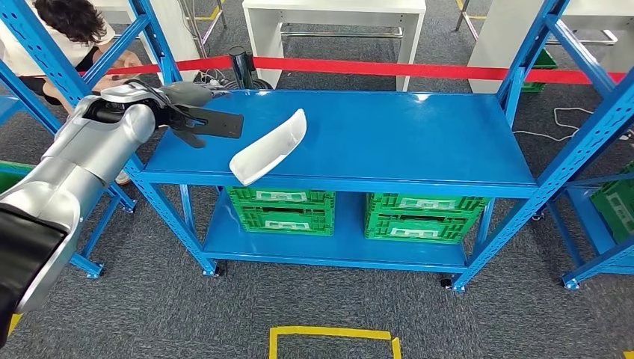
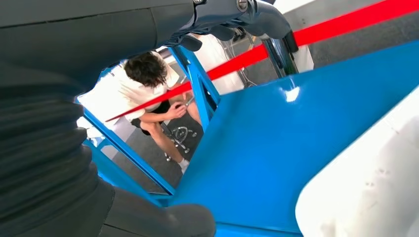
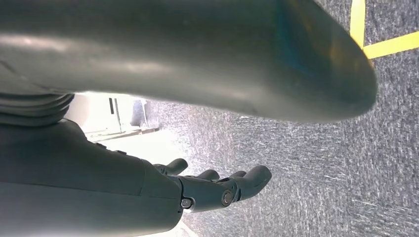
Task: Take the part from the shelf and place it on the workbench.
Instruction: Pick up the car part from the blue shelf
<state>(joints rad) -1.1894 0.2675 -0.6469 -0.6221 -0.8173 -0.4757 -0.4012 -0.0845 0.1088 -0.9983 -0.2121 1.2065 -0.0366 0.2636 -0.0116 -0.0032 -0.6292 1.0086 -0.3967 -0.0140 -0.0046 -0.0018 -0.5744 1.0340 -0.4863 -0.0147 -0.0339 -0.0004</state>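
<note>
Yellow tape square (image 1: 333,340) on grey carpet, green plastic crates (image 1: 282,209) on lower shelf, long white curved plastic part (image 1: 271,146) lying diagonally on blue metal shelf (image 1: 419,142), near end at front edge, far end pointing back-right, left robot hand (image 1: 200,120) just beside it, fingers spread, empty, right robot hand (image 3: 217,185) empty, fingers loosely extended.

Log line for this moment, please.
left hand: open, beside white part | part: on shelf | right hand: empty

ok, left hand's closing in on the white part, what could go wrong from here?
1. The white part overhangs the front edge of the blue shelf; a nudge from the left hand could tip it off.
2. It lies tilted, with a smooth curved surface, so the open fingers may slip.
3. A person sits behind the rack.
</note>
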